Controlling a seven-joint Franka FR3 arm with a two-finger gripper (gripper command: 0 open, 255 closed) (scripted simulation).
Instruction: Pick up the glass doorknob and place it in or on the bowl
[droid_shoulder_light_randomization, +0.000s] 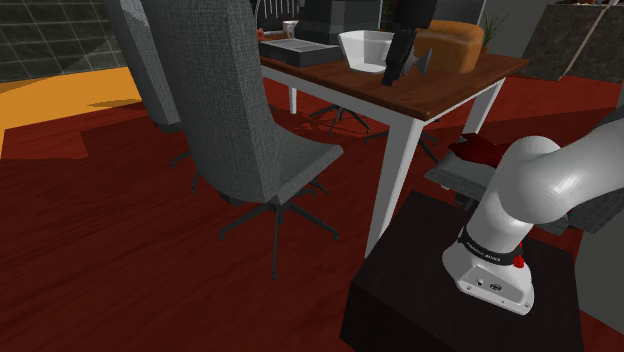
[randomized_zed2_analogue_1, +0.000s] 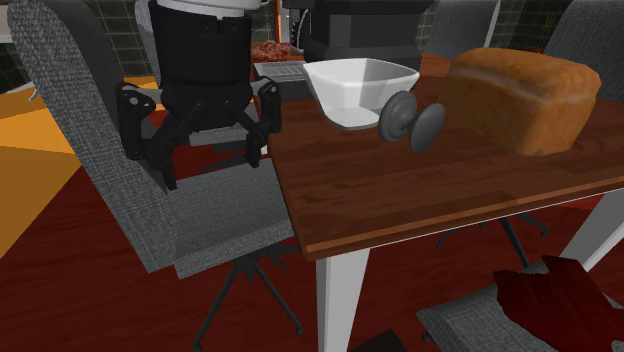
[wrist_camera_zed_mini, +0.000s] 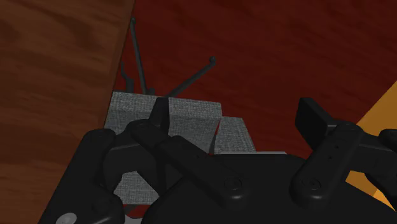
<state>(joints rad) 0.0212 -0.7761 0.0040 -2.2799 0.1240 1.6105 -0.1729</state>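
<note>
The bowl (randomized_zed2_analogue_1: 360, 85) is white, the doorknob (randomized_zed2_analogue_1: 412, 122) dark grey, the loaf (randomized_zed2_analogue_1: 525, 95) golden-brown, the table (randomized_zed2_analogue_1: 420, 200) wood-grained brown.

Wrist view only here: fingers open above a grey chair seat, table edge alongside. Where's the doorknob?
Observer: The grey doorknob lies on its side on the table, toward the second exterior view's right of the fingers.
Operator: Bowl?
Observer: The white bowl stands upright close beside the doorknob, on the side nearer the fingers.
Operator: Anything else near it?
Observer: A bread loaf sits on the doorknob's other side, away from the bowl.
</note>
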